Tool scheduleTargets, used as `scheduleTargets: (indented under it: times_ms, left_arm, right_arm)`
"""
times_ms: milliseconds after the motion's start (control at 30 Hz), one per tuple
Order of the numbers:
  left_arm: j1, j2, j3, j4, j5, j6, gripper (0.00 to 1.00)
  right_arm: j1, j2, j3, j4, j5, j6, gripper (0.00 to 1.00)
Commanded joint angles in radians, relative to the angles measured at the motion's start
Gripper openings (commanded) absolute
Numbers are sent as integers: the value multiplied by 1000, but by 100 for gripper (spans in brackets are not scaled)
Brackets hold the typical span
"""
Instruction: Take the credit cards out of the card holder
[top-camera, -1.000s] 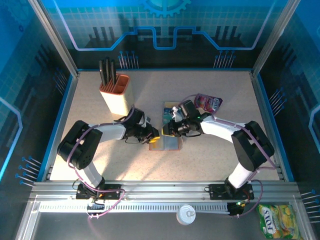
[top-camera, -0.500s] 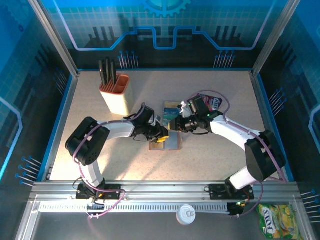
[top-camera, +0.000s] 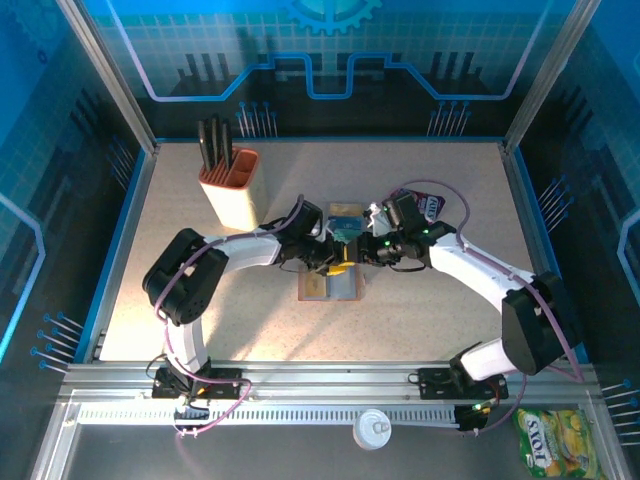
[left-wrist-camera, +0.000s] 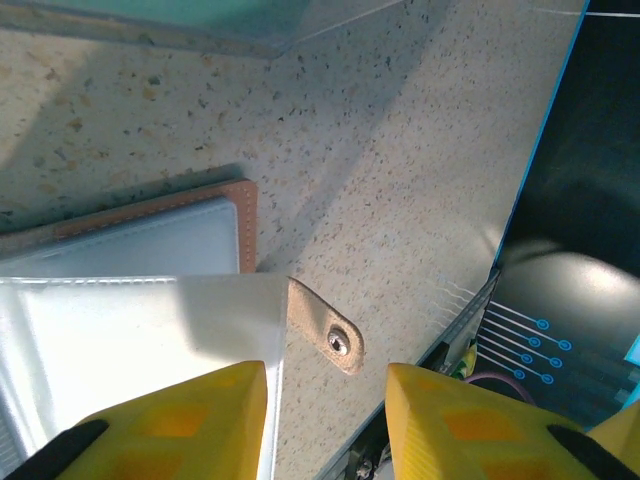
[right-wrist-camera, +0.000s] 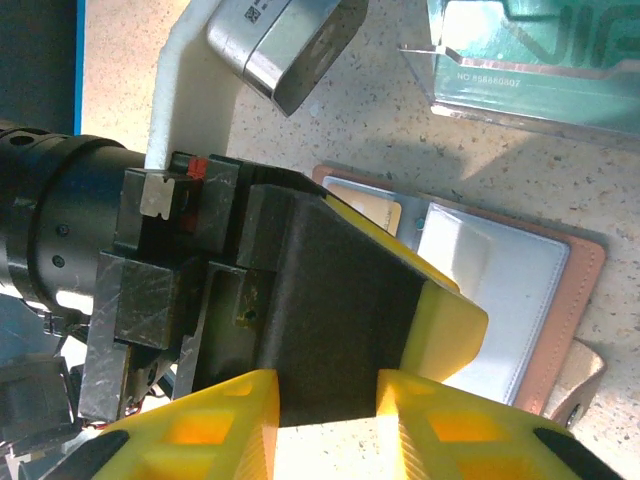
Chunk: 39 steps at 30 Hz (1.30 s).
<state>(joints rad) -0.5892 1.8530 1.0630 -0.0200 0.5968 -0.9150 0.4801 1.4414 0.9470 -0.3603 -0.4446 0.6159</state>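
Note:
The card holder (top-camera: 332, 287) lies open on the table, brown leather with grey-blue pockets (left-wrist-camera: 130, 330) and a snap tab (left-wrist-camera: 335, 335). A yellow-tan credit card (right-wrist-camera: 365, 207) sits tucked in one pocket. A teal card (right-wrist-camera: 530, 50) lies in a clear case (top-camera: 345, 220) just beyond the holder. My left gripper (top-camera: 340, 265) (left-wrist-camera: 325, 385) hovers open over the holder's far edge, one finger (left-wrist-camera: 190, 420) over a pocket, nothing between the jaws. My right gripper (top-camera: 362, 250) (right-wrist-camera: 325, 395) is open too, close against the left gripper's black body and holding nothing.
An orange-and-cream knife block (top-camera: 230, 190) stands at the back left. A purple-pink snack pouch (top-camera: 425, 205) lies behind the right arm. The blue table rim (left-wrist-camera: 540, 180) runs along the right of the left wrist view.
The left gripper slid right across the card holder and the right gripper drew back to the right. Both jaws have widened a little.

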Motion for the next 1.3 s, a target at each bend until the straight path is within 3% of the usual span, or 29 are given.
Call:
scheduleTargets:
  times_ms: [0, 400, 867, 1267]
  left_arm:
    - [6, 9, 22, -53, 13, 16, 37]
    - [61, -42, -65, -44, 24, 34, 35]
    - [4, 58, -48, -39, 19, 8, 10]
    - [0, 101, -46, -17, 16, -15, 11]
  right_arm:
    - [-11, -15, -8, -39, 6, -8, 33]
    - [24, 43, 22, -42, 4, -2, 33]
    - [22, 35, 25, -58, 27, -16, 32]
    - [15, 30, 8, -55, 17, -18, 32]
